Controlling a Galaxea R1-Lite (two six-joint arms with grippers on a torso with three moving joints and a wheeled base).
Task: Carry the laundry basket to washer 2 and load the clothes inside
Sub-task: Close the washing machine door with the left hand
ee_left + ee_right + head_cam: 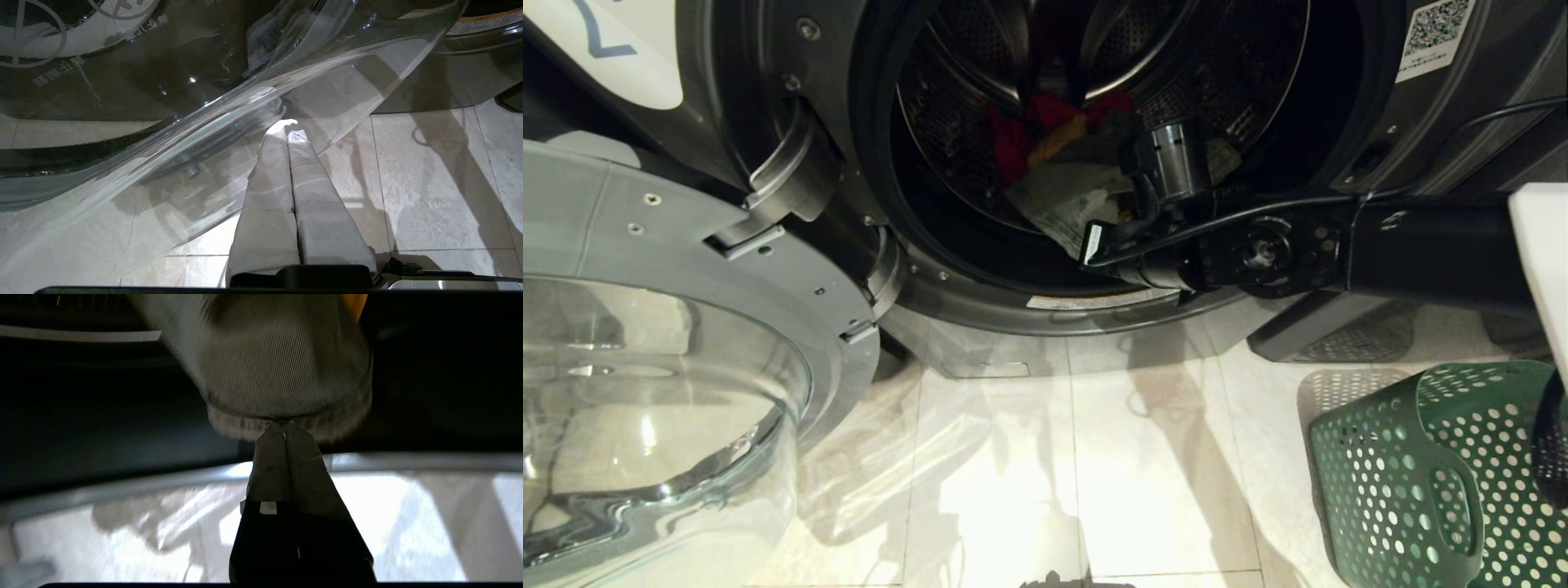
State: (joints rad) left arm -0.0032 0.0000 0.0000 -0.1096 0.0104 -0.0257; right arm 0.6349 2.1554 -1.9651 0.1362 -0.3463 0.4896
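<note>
Pale floor tiles [1143,457] run up to the front of a dark washer [1347,98], whose round door [686,359] with its glass bowl stands swung open at the left.

Head view: the right arm [1339,245] reaches in from the right, lying nearly level across the lower lip of the drum [980,122], its wrist inside the opening. Within the drum lies one heap of clothes [1062,155]: a red piece farthest in, an orange strip beside it, and a grey-white garment [1054,204] nearest the opening, its long axis slanting from far left to near right. One green perforated laundry basket [1421,482] stands on the floor at the near right, well apart from the drum. The gripper's fingers are hidden here.

Left wrist view: the left gripper [289,128] hangs by the door glass [229,106] above the tiles, its two fingers pressed together on nothing. This view alone shows that arm.

Right wrist view: the right gripper [282,428] is closed, its tips pinching the hem of the grey-white garment [282,375] over the drum's lip; the cloth is blurred.
</note>
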